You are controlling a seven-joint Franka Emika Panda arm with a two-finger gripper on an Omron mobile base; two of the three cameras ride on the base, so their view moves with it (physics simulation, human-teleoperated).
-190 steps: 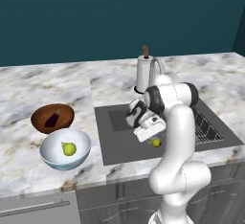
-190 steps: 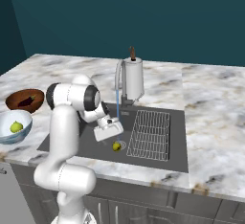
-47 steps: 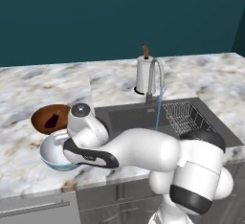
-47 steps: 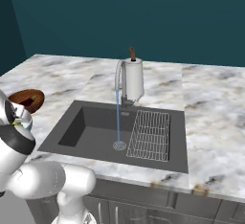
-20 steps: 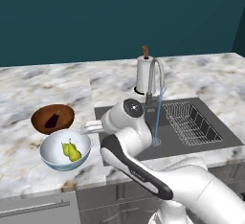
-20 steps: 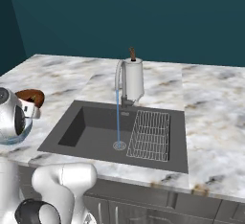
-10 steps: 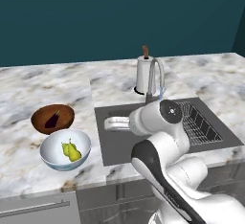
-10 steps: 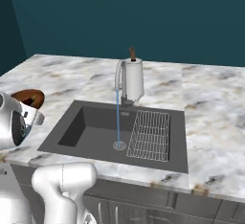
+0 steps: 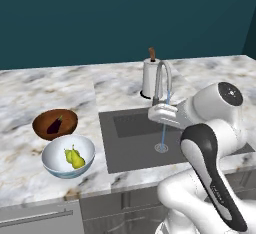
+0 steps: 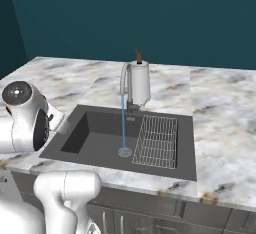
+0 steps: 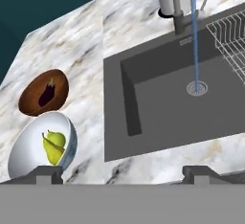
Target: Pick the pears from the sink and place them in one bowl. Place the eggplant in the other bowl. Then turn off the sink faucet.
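Note:
Two yellow-green pears lie together in the white and blue bowl. The dark purple eggplant lies in the brown wooden bowl just behind it. My gripper hangs open and empty in front of the sink, well short of the faucet. A thin blue stream of water runs from the spout to the drain.
A white cylinder with a brown top stands behind the faucet. A wire rack lies in the sink's right side. Marble counter stretches on both sides.
The arm has swung right, from beside the white and blue bowl to a raised spot in front of the sink. The jaws stay open. Both pears rest in the bowl.

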